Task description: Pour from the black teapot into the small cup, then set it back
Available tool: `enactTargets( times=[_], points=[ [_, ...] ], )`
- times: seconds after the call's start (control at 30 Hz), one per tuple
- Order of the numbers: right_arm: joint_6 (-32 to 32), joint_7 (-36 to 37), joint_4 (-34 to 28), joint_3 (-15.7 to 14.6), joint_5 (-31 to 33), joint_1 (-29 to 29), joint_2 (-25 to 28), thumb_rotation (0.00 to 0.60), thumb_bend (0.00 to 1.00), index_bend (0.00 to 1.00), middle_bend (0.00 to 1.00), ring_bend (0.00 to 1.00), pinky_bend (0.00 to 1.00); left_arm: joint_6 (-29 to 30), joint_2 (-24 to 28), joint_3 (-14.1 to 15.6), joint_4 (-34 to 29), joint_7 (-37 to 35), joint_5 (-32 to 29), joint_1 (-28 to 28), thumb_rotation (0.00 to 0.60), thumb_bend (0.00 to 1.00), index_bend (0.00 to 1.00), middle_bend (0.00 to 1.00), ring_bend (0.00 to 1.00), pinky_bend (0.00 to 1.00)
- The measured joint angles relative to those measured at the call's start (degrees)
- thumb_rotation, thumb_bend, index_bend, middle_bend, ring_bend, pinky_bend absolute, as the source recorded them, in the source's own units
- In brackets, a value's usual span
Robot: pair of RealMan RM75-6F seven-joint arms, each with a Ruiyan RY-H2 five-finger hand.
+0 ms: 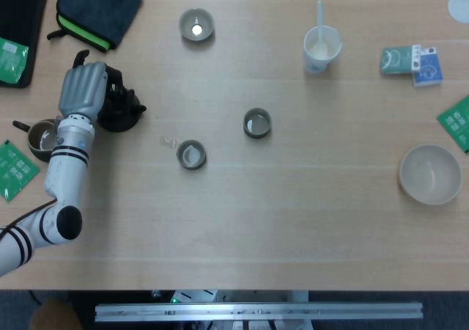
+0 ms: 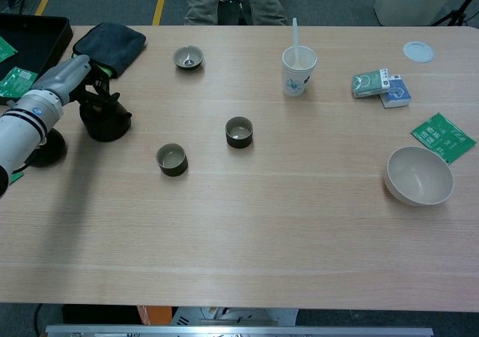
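The black teapot (image 1: pixel 119 111) stands upright on the bench (image 1: pixel 293 220) near its left edge, with the left hand (image 1: pixel 83 88) over its handle side; the fingers (image 2: pixel 96 84) are opening to let go of it. In the chest view the teapot (image 2: pixel 104 120) sits flat on the wood, spout toward the middle of the bench. A small dark cup (image 1: pixel 190 154) holding pale liquid stands to the right of the teapot, well apart from it, and a few clear drops (image 1: pixel 168 140) lie on the wood just to that cup's left. A second cup (image 1: pixel 256 122) stands farther right, and a third cup (image 1: pixel 196 24) sits toward the far edge. A dark mug (image 1: pixel 42 138) stands just beside the left forearm (image 1: pixel 64 161). Elsewhere are a paper cup (image 1: pixel 322 48) with a white stirrer, a pale bowl (image 1: pixel 430 174) and a folded dark cloth (image 1: pixel 99 7). The right hand is out of both views.
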Motion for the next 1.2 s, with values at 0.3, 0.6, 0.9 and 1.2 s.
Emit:
enactTargets(
  times=[0.3,0.6,0.9,1.2],
  points=[
    [0.4,0.4,0.1,0.0,-0.2,-0.1,0.0,0.6,0.12,0.31,0.29,0.2,0.25,-2.2,4.7,0.4,-6.9,5.3,-5.4,-0.6,0.362,0.36,0.31,0.32,0.16,0.07],
    [0.4,0.4,0.1,0.1,-0.5,0.2,0.0,0.6,0.12,0.31,0.29,0.2,0.25,0.7,8.4,-0.1,-14.3,4.7,-5.5,0.0,0.36,0.36,0.31,0.32,0.16,0.07],
    [0.3,0.2,-0.3,0.3,-0.6,0.4,0.1,0.6,0.12,0.31,0.29,0.2,0.25,6.2,12.4,-0.9,-20.9,0.7,0.3,2.2,0.366,0.36,0.31,0.32,0.16,0.07],
    [0.1,-0.5,-0.7,0.4,-0.2,0.5,0.3,0.6,0.12,0.31,0.29,0.2,0.25,14.5,17.6,0.3,-29.2,-0.6,6.4,6.6,0.582,0.36,0.31,0.32,0.16,0.07]
  ],
)
